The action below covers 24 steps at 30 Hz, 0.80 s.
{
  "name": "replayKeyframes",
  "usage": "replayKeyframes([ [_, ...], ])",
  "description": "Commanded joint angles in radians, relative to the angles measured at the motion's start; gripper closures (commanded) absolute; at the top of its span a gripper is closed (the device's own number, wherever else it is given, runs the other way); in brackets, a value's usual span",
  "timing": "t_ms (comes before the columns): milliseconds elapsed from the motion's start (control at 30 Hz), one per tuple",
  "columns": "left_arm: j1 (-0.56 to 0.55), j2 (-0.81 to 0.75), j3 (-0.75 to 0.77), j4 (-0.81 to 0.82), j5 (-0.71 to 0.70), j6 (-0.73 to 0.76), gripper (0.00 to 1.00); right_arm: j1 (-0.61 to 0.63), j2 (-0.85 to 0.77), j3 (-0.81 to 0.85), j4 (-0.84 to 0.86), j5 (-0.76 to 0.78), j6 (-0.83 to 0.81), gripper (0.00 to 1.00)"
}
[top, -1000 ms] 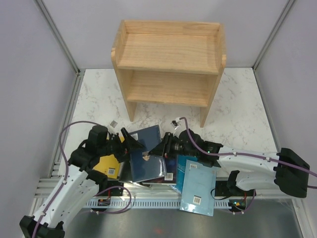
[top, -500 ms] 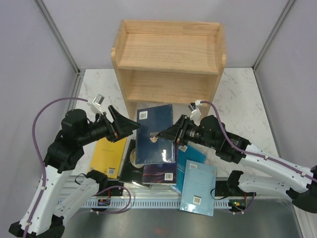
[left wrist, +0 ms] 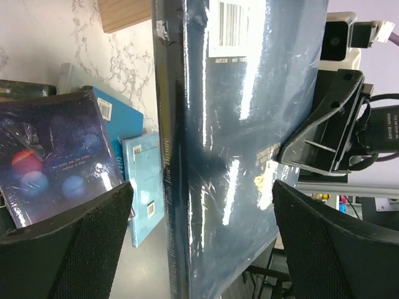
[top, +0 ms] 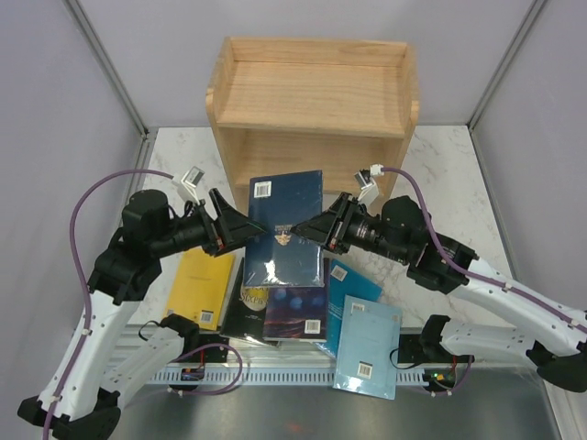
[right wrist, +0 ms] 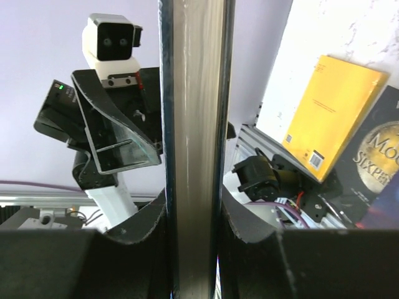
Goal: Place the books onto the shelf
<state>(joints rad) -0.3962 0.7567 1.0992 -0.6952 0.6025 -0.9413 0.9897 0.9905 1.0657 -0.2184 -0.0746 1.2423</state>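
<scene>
Between the two grippers, just in front of the shelf (top: 312, 92), the navy book (top: 286, 229) hangs lifted above the other books (top: 293, 316) lying on the table (top: 440, 211). The right gripper (top: 316, 229) is clamped on its right edge. The left gripper (top: 246, 229) stands with fingers wide apart, the book's spine edge between them, unpinched. A yellow book (top: 204, 286) lies beneath the left gripper.
</scene>
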Motion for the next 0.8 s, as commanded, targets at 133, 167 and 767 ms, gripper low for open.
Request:
replayKeyframes([
  [133, -0.001, 0.016, 0.021, 0.107, 0.063, -0.022, 0.16, -0.003, -0.009, -0.038, 0.486, -0.042, 0.169, 1.00],
  [167, -0.003, 0.018, 0.027, 0.131, 0.080, -0.039, 0.17, -0.002, -0.007, -0.080, 0.529, -0.040, 0.187, 1.00],
  [767, 0.017, 0.157, 0.373, 0.255, 0.100, -0.212, 0.98, -0.003, 0.036, 0.033, 0.413, -0.057, 0.149, 0.21],
])
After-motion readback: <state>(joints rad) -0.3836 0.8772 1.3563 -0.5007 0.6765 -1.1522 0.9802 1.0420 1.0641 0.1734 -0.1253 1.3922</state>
